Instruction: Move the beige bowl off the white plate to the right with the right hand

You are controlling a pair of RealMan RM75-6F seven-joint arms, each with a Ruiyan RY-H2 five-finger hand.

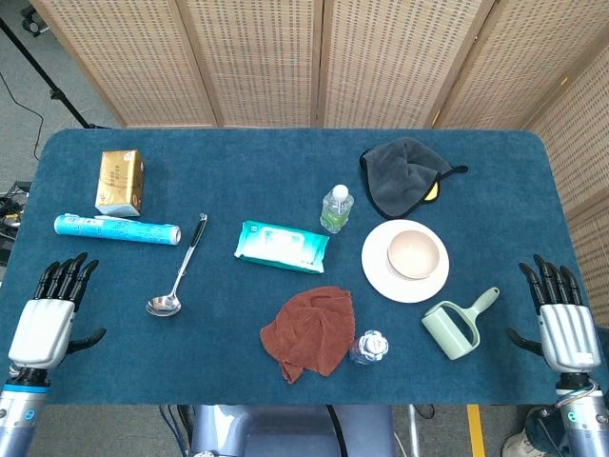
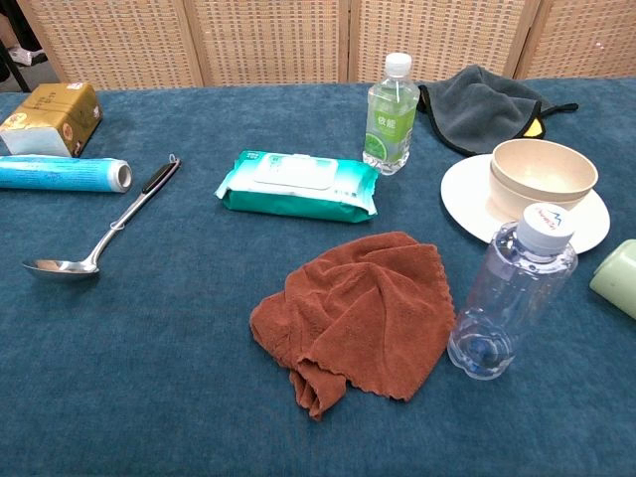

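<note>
The beige bowl [image 1: 414, 253] sat upright on the white plate [image 1: 381, 276], in the right half of the table [image 1: 228, 371], with nothing inside it as far as the pictures showed. The right hand [image 1: 561, 319] hovered above the right edge of the table, well apart from the bowl, with its fingers [image 1: 550, 282] spread and holding nothing. The left hand [image 1: 52, 314] hovered above the left edge in the same way, with its fingers apart and empty.

The bowl looked light and stiff, probably of plastic or a similar smooth material, so I judged that it could slip a little under the fingers. Its thick rim seemed the best place to take hold, on the side nearest the right hand. The plate below it was shallow and might slide with the bowl if the bowl were dragged and not lifted.

To the right of the plate lay a pale green lint roller [image 1: 459, 328], which left little free room there. In the chest view neither hand showed, the roller was cut off at the edge, and a clear bottle [image 2: 512, 298] stood in front of the plate and covered part of it.
</note>
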